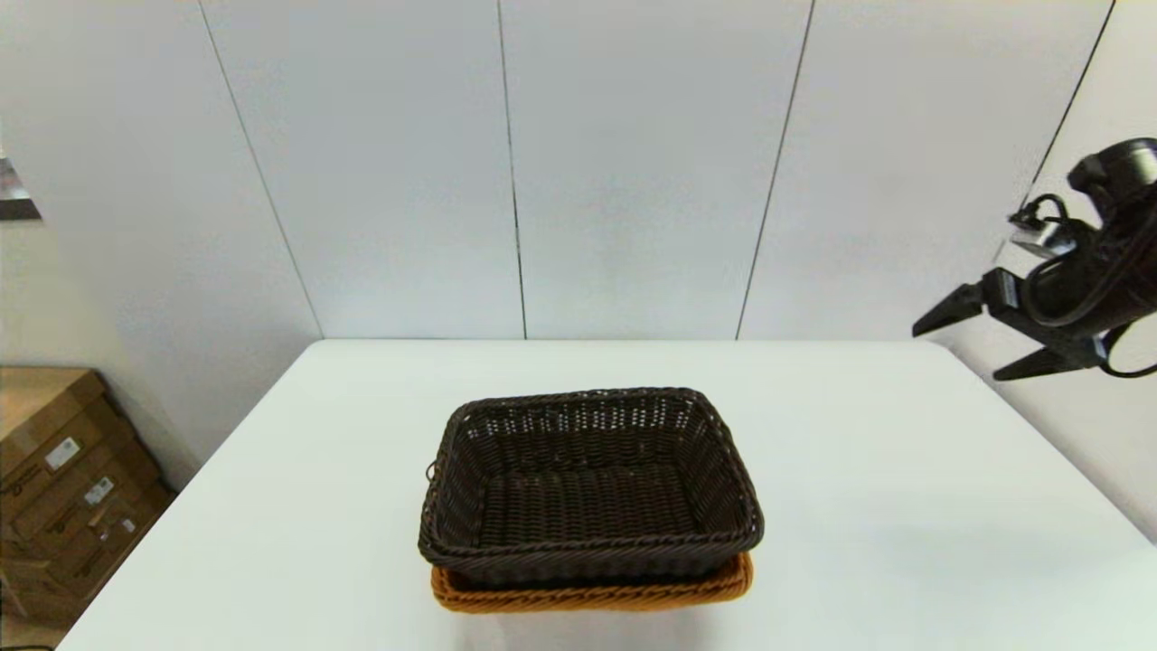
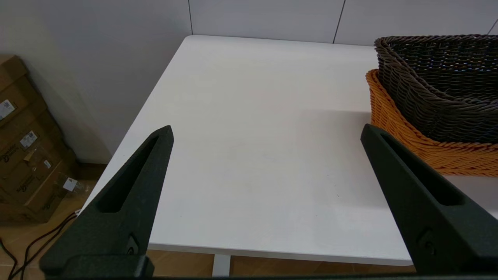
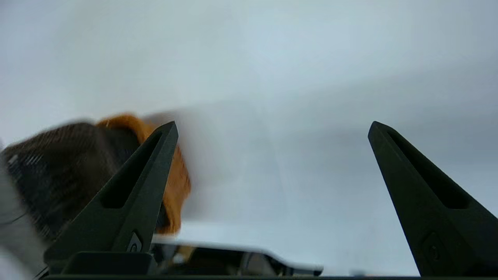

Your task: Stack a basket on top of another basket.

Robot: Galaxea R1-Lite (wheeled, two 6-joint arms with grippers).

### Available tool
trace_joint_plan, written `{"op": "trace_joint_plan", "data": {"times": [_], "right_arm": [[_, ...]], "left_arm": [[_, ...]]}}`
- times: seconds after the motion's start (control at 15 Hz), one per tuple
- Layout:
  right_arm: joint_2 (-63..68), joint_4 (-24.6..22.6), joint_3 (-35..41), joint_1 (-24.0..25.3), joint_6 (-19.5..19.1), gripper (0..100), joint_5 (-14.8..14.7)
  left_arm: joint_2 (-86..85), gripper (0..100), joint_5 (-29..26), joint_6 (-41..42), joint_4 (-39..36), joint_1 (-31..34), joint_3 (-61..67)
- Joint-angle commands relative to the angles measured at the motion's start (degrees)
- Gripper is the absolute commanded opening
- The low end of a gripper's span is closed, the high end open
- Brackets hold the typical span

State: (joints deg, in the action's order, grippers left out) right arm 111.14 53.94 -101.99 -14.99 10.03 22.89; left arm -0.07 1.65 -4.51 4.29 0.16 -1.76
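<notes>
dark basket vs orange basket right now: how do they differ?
Colour: the dark brown basket is almost black; the orange-tan basket is bright orange.
Position: the dark brown basket sits nested in the orange-tan basket, which rests on the white table.
Visibility: the dark brown basket's whole interior shows; of the orange-tan basket only its rim and upper wall show.
Shared: both are rectangular woven wicker with sloping sides and braided rims, and neither is held.

Dark basket (image 1: 589, 484) sits nested in the other basket (image 1: 592, 592), both at table (image 1: 904, 506) centre, near front edge. Right gripper (image 1: 981, 348) hangs up off the table's right rear corner. Left gripper (image 2: 266, 134) at front-left, prob. just off the table edge. Boxes (image 1: 63, 479) on floor, left of table.
</notes>
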Motion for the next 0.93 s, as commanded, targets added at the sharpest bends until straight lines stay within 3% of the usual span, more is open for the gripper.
{"op": "trace_joint_plan", "data": {"times": [0.07, 0.2, 0.33, 0.67, 0.93], "right_arm": [[-9.8, 5.3, 5.9, -4.6, -5.5, 100, 6.5], [-18.2, 5.3, 11.4, -4.3, -6.0, 100, 7.3], [-28.7, 6.0, 18.0, -3.6, -8.5, 100, 11.7], [-49.1, 15.7, 26.9, 1.4, -13.1, 100, 15.6], [-62.7, 19.6, 35.9, 8.5, -13.5, 100, 15.6]], "left_arm": [[0.0, 100, 0.0, -0.1, 0.0, 0.0, 0.0], [0.0, 100, 0.0, -0.1, 0.0, 0.0, 0.0], [0.0, 100, 0.0, -0.1, 0.0, 0.0, 0.0], [0.0, 100, 0.0, -0.1, 0.0, 0.0, 0.0], [0.0, 100, 0.0, -0.1, 0.0, 0.0, 0.0]]}}
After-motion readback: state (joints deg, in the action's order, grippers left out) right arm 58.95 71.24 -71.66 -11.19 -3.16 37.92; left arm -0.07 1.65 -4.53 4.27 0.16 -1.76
